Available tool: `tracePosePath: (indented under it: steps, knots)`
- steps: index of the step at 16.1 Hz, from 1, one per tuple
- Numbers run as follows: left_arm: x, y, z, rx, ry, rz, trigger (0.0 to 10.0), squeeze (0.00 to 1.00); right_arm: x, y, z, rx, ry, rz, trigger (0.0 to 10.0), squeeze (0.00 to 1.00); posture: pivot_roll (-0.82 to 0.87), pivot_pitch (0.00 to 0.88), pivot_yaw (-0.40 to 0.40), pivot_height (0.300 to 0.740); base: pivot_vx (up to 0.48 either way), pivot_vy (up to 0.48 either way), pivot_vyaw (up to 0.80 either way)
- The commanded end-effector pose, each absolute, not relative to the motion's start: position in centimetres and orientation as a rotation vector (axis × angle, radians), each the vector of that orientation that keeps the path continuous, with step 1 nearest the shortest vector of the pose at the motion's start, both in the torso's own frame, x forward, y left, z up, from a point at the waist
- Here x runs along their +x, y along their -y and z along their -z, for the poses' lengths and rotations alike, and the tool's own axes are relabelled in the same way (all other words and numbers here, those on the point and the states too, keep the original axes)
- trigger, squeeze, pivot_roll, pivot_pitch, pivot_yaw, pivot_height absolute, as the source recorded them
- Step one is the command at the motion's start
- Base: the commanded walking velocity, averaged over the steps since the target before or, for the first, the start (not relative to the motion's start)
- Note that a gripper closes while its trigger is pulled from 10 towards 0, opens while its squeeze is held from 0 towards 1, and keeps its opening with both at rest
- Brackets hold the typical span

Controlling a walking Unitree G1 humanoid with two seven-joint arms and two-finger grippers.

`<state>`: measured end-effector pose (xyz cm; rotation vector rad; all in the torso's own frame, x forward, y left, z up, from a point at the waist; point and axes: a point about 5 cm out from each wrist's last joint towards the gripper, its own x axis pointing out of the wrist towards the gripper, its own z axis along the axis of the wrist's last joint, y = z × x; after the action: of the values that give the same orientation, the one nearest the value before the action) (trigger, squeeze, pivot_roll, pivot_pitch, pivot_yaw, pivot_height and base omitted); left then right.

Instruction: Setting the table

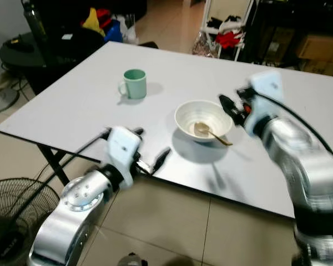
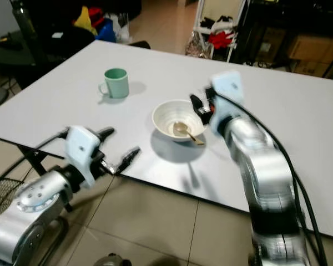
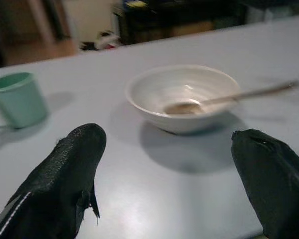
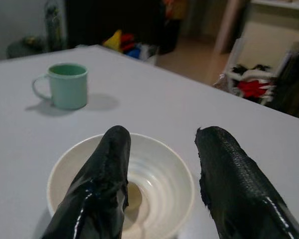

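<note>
The white bowl (image 1: 203, 119) sits near the middle of the grey desk (image 1: 72, 105), with a spoon (image 1: 210, 132) lying in it, its head on the bowl's floor and its handle resting over the rim on the robot's right. The green mug (image 1: 134, 83) stands well apart, further back and to the left. The right gripper (image 1: 231, 108) hangs well above the bowl's right rim, its jaws apart at a middling width and holding nothing; in the right wrist view one finger (image 4: 102, 184) lies over the bowl's hollow and the other over the rim or just outside it. The left gripper (image 1: 150, 152) waits at the desk's near edge, its jaws spread wide and empty, pointed at the bowl. The step looks like a grasp on the bowl's rim or the spoon, though which one cannot be told. For the rim, the right gripper should come straight down so one finger goes inside the wall and the other outside, then close firmly, since glazed ware is slippery. It should keep clear of the spoon handle, which could tip out if nudged. The bowl should be lifted level so the spoon does not slide.
</note>
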<state>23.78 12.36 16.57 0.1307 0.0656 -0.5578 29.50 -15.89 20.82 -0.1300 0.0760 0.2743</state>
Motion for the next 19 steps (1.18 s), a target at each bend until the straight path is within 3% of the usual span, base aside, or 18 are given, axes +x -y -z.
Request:
tracePosePath:
  steps: [1,3,7,12,19]
  knots:
    - [23.6,-12.9,-17.4,0.128,-0.016,0.478,10.0,0.0,27.3,15.7,-20.7,-0.1,-0.049,-0.275,10.0,1.0,0.09,0.0,0.041,0.74,0.0,0.0,0.0]
    - [23.3,-13.0,-17.6,0.128,0.0,0.455,10.0,0.0,25.5,15.1,-19.9,-0.022,-0.023,-0.294,10.0,1.0,0.09,0.0,0.048,0.74,0.0,0.0,0.0]
    - [22.9,-13.1,-17.5,0.108,-0.015,0.396,10.0,0.0,22.6,13.7,-18.8,0.023,0.019,-0.302,10.0,1.0,0.09,0.0,0.059,0.74,0.0,0.0,0.74]
    - [22.6,-13.3,-17.2,0.107,-0.045,0.357,10.0,0.0,22.3,14.3,-18.6,-0.056,0.059,-0.247,10.0,1.0,0.1,0.0,0.056,0.74,0.0,0.0,0.8]
    - [22.3,-13.8,-16.6,0.143,-0.052,0.311,10.0,0.0,22.1,13.2,-17.2,0.005,-0.001,-0.32,10.0,1.0,0.12,0.0,0.036,0.74,0.0,0.0,0.8]
